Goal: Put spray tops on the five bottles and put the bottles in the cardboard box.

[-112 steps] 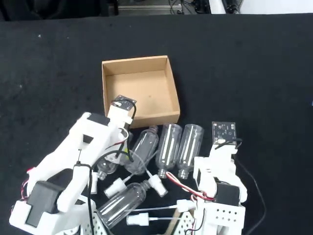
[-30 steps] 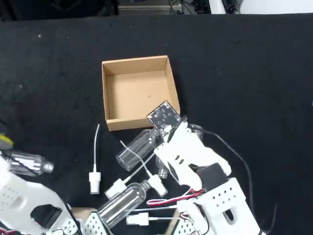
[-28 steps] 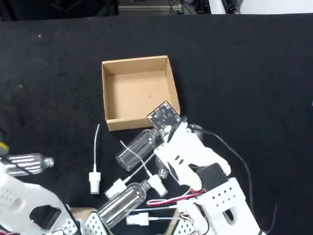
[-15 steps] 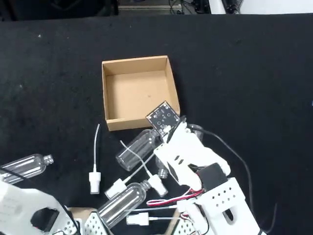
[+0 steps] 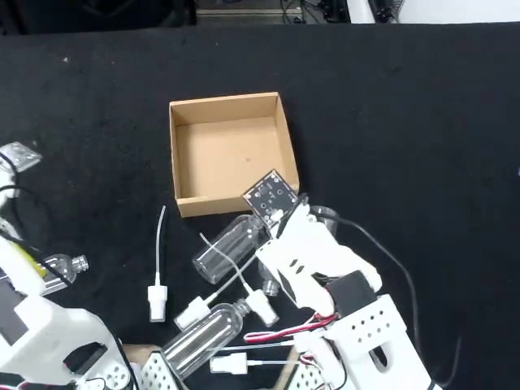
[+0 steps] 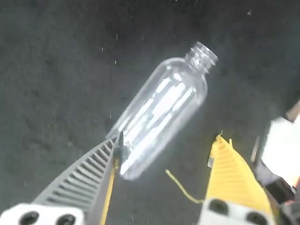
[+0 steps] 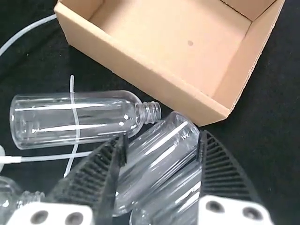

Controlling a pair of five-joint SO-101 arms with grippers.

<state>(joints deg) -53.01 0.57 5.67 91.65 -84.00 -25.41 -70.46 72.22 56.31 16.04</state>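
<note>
The empty clear bottle lies on its side at the lower left of the high view, under the open jaws of the left gripper. The right gripper, also open, straddles another bottle just beside the cardboard box. Both bottles look light, smooth and thin-walled, so I would grip mid-body and gently, because they may roll.

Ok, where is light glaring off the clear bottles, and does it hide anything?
Left wrist view: white streaks run along the lone bottle, outline and neck plain. Right wrist view: thin highlights on the bottle beside the cardboard box, by the cardboard box, nothing hidden. High view: that box's floor evenly lit, no glare.
</note>
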